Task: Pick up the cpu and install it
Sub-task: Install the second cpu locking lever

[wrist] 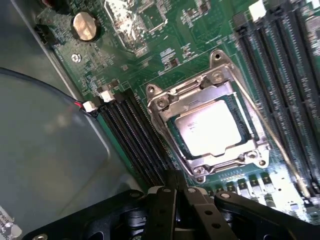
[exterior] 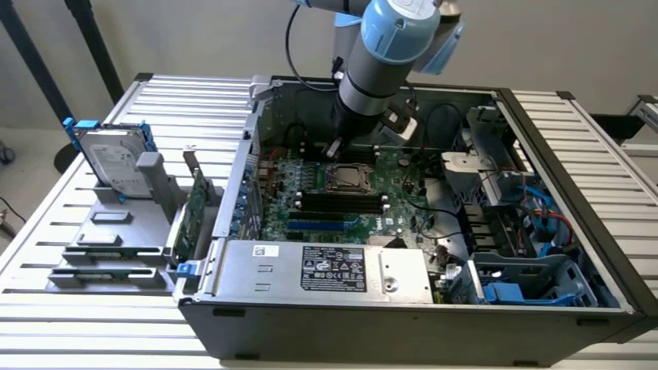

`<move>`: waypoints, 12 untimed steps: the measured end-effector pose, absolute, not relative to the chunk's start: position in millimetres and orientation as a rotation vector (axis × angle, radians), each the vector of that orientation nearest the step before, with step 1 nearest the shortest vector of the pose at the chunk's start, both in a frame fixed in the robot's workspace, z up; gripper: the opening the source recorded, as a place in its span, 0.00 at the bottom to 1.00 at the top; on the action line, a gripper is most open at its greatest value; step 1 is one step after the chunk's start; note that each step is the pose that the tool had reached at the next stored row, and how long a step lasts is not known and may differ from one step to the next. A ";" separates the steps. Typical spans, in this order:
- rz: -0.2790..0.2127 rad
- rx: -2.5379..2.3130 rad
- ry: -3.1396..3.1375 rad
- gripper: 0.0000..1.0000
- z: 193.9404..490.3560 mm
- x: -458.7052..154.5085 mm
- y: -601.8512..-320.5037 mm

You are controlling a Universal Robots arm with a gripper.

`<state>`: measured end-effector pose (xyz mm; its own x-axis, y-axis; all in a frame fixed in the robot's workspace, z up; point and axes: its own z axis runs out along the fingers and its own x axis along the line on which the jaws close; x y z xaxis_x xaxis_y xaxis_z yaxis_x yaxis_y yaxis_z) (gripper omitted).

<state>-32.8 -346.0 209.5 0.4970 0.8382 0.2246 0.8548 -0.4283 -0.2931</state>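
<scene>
Jaws [wrist: 177,192] shut, empty, above socketed cpu [wrist: 210,127] on motherboard [wrist: 175,45].

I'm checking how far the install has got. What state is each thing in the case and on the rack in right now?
cpu: seated flat in the socket, metal top up.
socket frame: shut around the cpu.
gripper: shut, holding nothing, beside the socket.
hard drive: upright in the rack outside the case.
computer case: side open, motherboard exposed.
</scene>
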 end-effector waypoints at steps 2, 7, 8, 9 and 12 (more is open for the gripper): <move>-0.062 -2.379 -1.410 0.11 210.8 -32.7 -352.4; -0.059 -2.387 -1.391 0.11 218.5 -32.7 -362.8; -0.058 -2.390 -1.384 0.11 221.5 -32.7 -364.4; -0.056 -2.392 -1.378 0.11 224.6 -32.7 -366.1; -0.049 -2.398 -1.361 0.11 232.7 -32.7 -371.6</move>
